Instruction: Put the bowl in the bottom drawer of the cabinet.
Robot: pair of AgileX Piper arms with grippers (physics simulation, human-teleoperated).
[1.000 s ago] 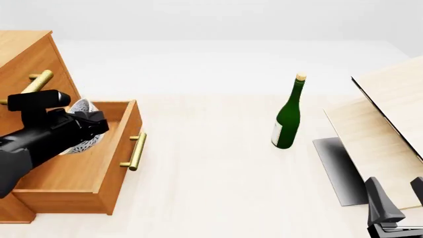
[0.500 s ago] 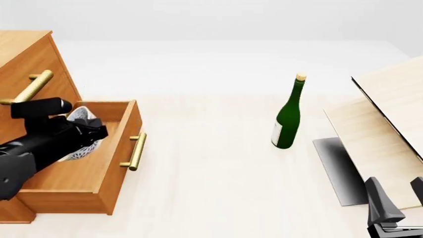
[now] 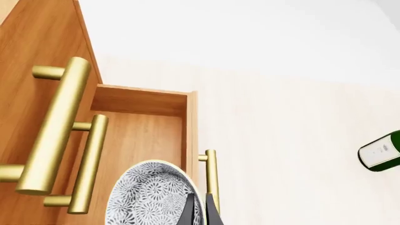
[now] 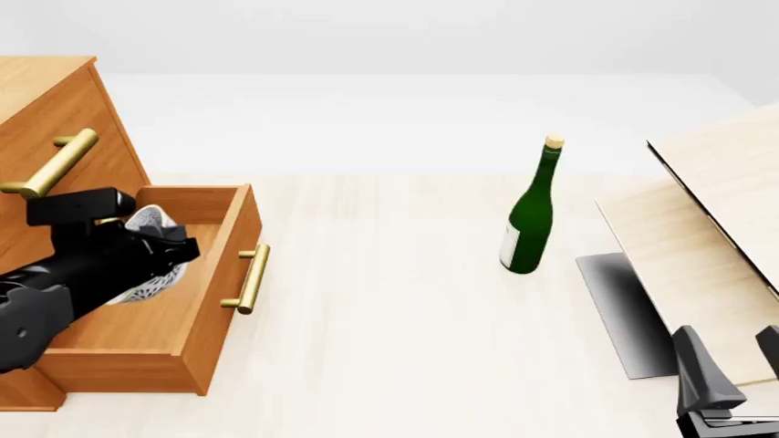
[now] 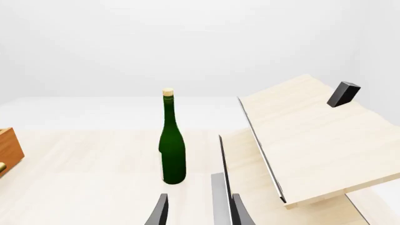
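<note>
Your left gripper [image 4: 156,248] has its jaws closed onto the rim of the bowl [image 4: 149,265]; in the left wrist view the two dark fingertips [image 3: 189,213] pinch the bowl's edge [image 3: 153,197], one on either side of it. The bowl hangs tilted inside the open bottom drawer [image 4: 182,319], its patterned inside turned toward the cabinet [image 4: 49,119]. You cannot tell from these pictures whether the bowl's lower edge touches the drawer floor, because your arm covers it.

Just to the left of your left jaws stand the cabinet's two upper drawers, both shut, with their brass handles [image 3: 56,126] close beside the gripper in the wrist view. The bottom drawer's own handle [image 4: 250,278] sits on the drawer front, just to the right of your jaws.

Well to the right of the left gripper, and apart from everything else, a green bottle [image 4: 531,214] with a white label stands upright on the table [image 4: 389,347].

Your right gripper [image 4: 731,365] rests low at the table's near right edge, its jaws narrowly parted and holding nothing, as the right wrist view shows [image 5: 196,211]. The bottle [image 5: 172,145] stands ahead of those jaws and a little to their left. Just beside them on the right lean the pale plywood boards [image 4: 718,228], tilted above a grey plate [image 4: 627,315].
</note>
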